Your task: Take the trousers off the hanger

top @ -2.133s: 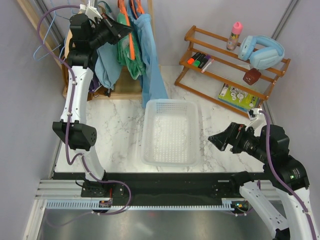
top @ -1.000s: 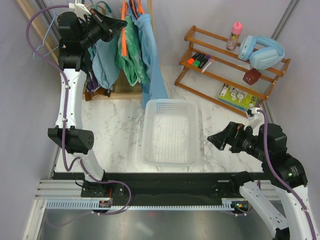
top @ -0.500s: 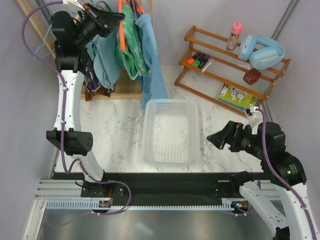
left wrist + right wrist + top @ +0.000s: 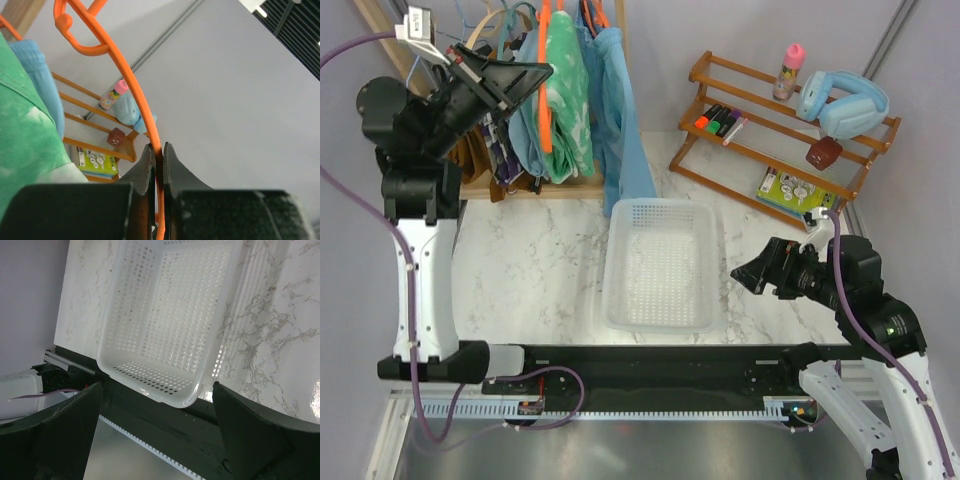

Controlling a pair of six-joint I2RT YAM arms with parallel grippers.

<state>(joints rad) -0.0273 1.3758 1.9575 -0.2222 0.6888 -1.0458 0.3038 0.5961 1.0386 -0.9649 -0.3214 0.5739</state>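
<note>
upper left of frame: left gripper (image 4: pixel 546 68) raised high, clenched on the thin orange hanger (image 4: pixel 548 105); green-and-white trousers (image 4: pixel 572 90) hang on it, touching a light-blue garment (image 4: pixel 620 110). centre: white basket (image 4: pixel 660 204) on the marble surface (image 4: pixel 550 260). lower right: right gripper (image 4: pixel 745 272) spread wide, grasping nothing, just beside the basket.

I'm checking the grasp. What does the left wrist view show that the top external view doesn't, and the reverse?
Only the left wrist view: the left gripper pinched shut on the hanger. Only the top external view: the basket and the right gripper beside it. Both: the trousers, the hanger and the headphones.
</note>
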